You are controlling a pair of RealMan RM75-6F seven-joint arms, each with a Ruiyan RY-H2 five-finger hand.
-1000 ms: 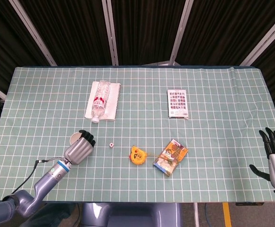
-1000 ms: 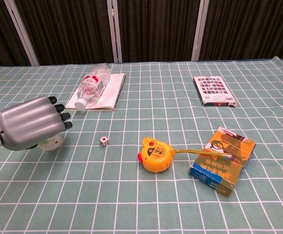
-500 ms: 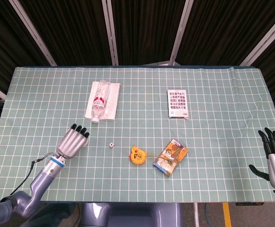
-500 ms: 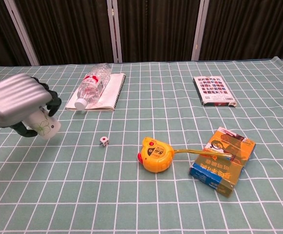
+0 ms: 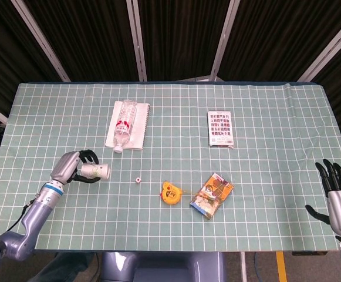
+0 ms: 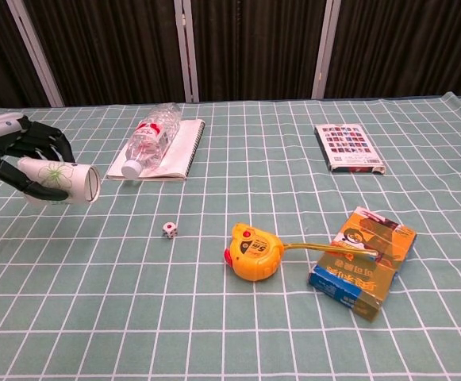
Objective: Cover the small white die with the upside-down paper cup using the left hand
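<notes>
Paper cup (image 6: 59, 181) lies sideways in the left robot hand (image 6: 20, 155), fingers wrapped around it, mouth facing the die (image 6: 169, 229).

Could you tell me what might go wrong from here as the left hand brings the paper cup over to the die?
1. The left hand holds the paper cup on its side, mouth facing the die; unless turned mouth-down, it cannot cover it.
2. The die is small and loose, so the cup's rim could knock it away.
3. The tape measure lies near the die and might catch the rim.
</notes>
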